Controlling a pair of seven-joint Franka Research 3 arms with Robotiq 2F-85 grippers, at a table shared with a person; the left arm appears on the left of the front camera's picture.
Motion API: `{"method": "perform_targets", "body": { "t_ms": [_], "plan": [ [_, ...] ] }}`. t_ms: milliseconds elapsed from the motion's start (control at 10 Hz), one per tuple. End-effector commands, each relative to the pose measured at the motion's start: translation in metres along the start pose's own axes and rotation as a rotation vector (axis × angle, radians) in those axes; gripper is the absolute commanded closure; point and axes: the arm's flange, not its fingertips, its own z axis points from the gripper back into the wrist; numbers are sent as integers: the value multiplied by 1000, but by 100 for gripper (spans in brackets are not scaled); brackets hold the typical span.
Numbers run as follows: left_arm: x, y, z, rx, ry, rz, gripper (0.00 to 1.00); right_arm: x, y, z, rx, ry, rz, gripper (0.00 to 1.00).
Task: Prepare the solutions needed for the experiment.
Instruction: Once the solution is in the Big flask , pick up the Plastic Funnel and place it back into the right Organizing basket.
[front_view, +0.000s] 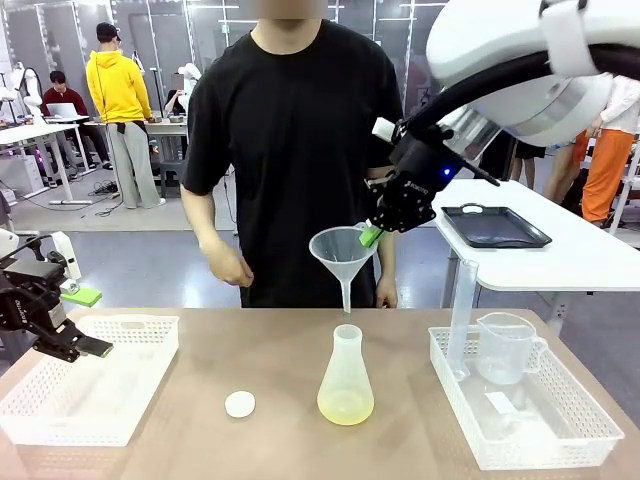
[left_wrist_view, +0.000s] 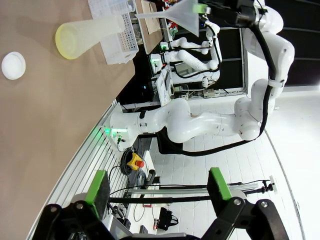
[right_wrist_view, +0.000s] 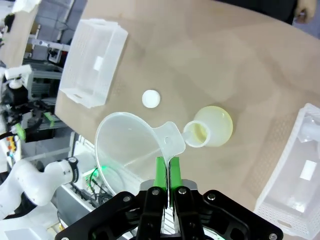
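A translucent conical flask (front_view: 346, 385) stands mid-table with a little pale yellow solution (front_view: 346, 406) in its base. My right gripper (front_view: 372, 236) is shut on the rim tab of a clear funnel (front_view: 342, 250). The funnel's spout hangs just above the flask's mouth. From the right wrist view, the funnel (right_wrist_view: 130, 150) sits beside the flask (right_wrist_view: 210, 127), held by the gripper (right_wrist_view: 165, 170). My left gripper (front_view: 90, 322) hovers open and empty over the left basket; in its own view the gripper (left_wrist_view: 157, 185) faces away, with the flask (left_wrist_view: 80, 36) far off.
A white cap (front_view: 240, 404) lies left of the flask. A white basket (front_view: 130, 320) sits at the left. Another basket (front_view: 550, 452) at the right holds a measuring jug (front_view: 505, 345) and a graduated cylinder (front_view: 462, 315). A person stands across the table, one hand (front_view: 230, 268) hanging loose.
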Motion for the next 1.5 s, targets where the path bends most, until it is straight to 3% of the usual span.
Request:
{"method": "perform_targets", "body": {
  "t_ms": [0, 300, 700, 1000, 1400],
  "plan": [
    [-1, -2, -1, -20, -5, -8, 0, -11, -6, 12, 50, -22, 12, 100],
    [-1, -2, -1, -20, -5, -8, 0, -37, -44, 43, -11, -40, -86, 100],
    [-1, -2, -1, -20, -5, -8, 0, -102, -140, 79, -66, -101, -331, 100],
    [-1, -2, -1, -20, -5, -8, 0, -141, -198, 68, -31, -111, -502, 100],
    [-1, -2, -1, -20, -5, -8, 0, -147, -244, 27, -125, -82, -680, 100]
  ]
}}
